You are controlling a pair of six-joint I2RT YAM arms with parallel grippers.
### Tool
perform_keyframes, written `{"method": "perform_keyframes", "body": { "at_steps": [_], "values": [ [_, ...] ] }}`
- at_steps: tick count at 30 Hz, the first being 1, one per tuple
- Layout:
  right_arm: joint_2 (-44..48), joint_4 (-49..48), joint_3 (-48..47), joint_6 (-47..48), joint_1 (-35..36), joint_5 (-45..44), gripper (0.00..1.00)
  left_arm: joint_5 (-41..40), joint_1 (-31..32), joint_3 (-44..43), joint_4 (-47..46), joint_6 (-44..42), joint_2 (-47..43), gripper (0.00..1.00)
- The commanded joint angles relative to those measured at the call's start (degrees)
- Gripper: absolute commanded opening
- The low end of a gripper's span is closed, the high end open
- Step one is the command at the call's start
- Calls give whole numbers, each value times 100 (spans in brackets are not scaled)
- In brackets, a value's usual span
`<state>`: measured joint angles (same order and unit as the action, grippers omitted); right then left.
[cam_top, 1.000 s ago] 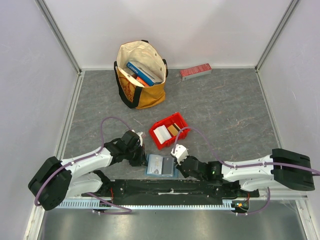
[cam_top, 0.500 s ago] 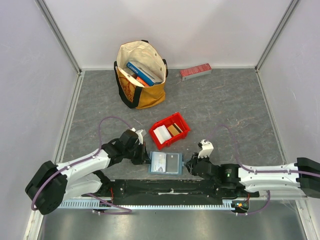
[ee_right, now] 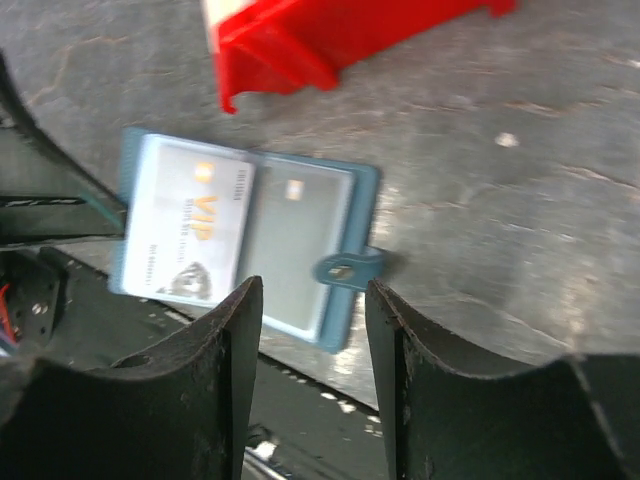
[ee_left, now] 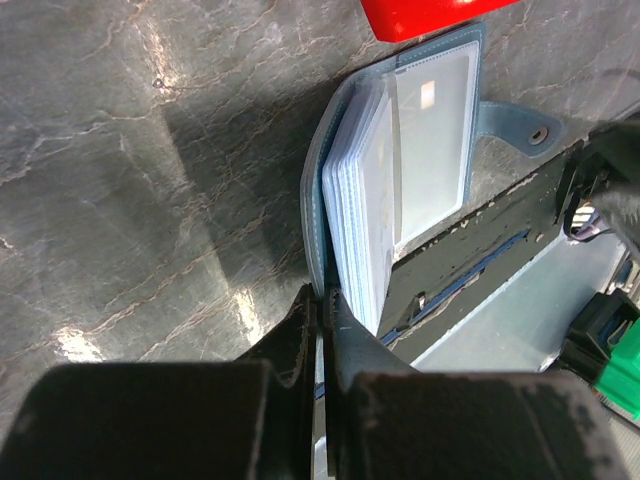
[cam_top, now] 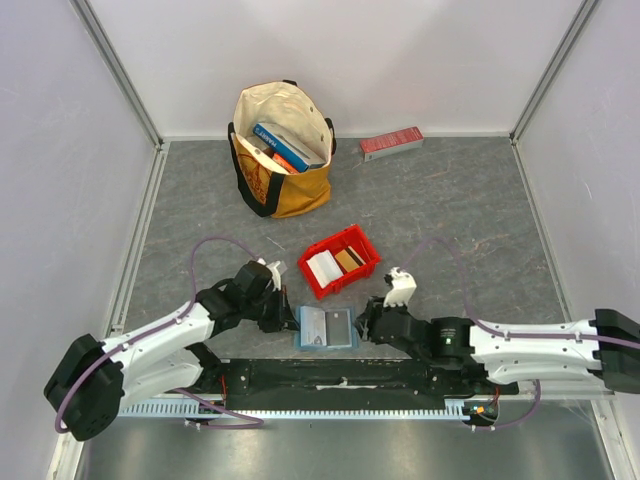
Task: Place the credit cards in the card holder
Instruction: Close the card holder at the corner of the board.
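The teal card holder [cam_top: 327,327] lies open near the table's front edge, clear pockets up. My left gripper [ee_left: 325,296] is shut on its left cover edge [ee_left: 318,190]. A white card printed VIP [ee_right: 195,225] sits on the holder's left half. My right gripper [ee_right: 313,288] hovers open just right of the holder, fingers apart on either side of its closure tab [ee_right: 345,268] and holding nothing. A white card [cam_top: 322,266] and a tan card [cam_top: 347,259] lie in the red bin [cam_top: 362,243] just behind the holder.
A cloth tote bag [cam_top: 281,150] full of books stands at the back left. A long red box [cam_top: 391,143] lies by the back wall. The black mounting rail [cam_top: 340,375] runs along the near edge, right beside the holder.
The right gripper pulled the holder's right cover open to the right, then opened and let it go. The left gripper kept its hold on the left cover.
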<state>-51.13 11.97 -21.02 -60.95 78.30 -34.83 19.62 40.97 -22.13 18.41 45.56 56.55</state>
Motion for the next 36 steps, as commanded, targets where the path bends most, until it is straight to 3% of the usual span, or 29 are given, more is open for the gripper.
{"method": "perform_keyframes", "body": {
  "at_steps": [1,11,27,36],
  "values": [
    [-843,-449,-771,671,10,485,52,183,-1,-230,101,418,-171,2],
    [-2444,-1153,-1476,558,159,1039,52,367,7,-512,558,893,-338,2],
    [-3025,-1381,-1528,426,168,1294,49,640,7,-547,681,1209,-549,2],
    [-2393,-1205,-1335,312,168,926,50,631,-1,-758,1032,1262,-646,2]
  ]
}}
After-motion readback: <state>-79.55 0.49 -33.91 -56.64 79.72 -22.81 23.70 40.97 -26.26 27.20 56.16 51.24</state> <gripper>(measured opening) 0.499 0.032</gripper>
